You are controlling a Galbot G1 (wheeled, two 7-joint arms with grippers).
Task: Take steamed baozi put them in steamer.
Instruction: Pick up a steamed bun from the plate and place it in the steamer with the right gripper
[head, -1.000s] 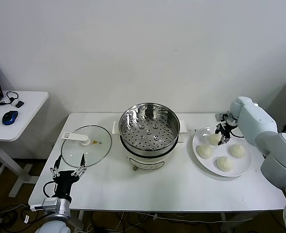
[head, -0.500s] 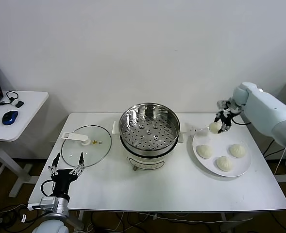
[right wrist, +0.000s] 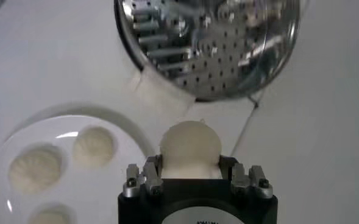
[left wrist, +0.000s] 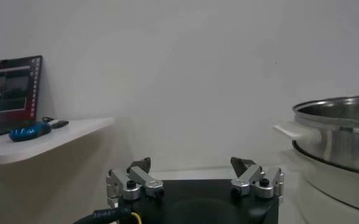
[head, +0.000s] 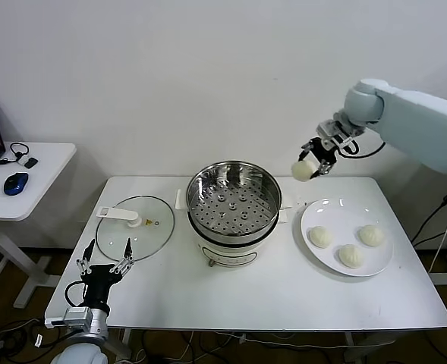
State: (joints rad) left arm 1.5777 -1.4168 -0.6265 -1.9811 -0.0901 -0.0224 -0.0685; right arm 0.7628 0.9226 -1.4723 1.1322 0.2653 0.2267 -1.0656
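Right pincer (head: pixel 312 165) hangs in the air above the gap between the steamer (head: pixel 231 199) and the white plate (head: pixel 380 261), its fingers closed on one steamed baozi (head: pixel 303 171). From the right wrist view the bun (right wrist: pixel 189 148) sits squarely between the two fingers, with the steamer's perforated tray (right wrist: pixel 216 42) and the plate (right wrist: pixel 63 122) both lying below it.

Three more baozi rest on the plate: one toward the steamer side (head: pixel 319 236), one toward the far right (head: pixel 371 235), and one nearest the front edge (head: pixel 350 255). They lie near one another without touching. The steamer stands at the middle of the white surface (head: pixel 284 299), open-topped, its tray bare, just beside the plate.

A round glass lid (head: pixel 136 239) with a white handle lies flat on the surface to the steamer's left. The left pincer (head: pixel 104 262) waits high above the front left corner of the surface, near the lid's front edge, fingers spread wide and holding nothing. A small side desk (head: pixel 26 178) farther left carries a blue mouse (head: pixel 15 183).
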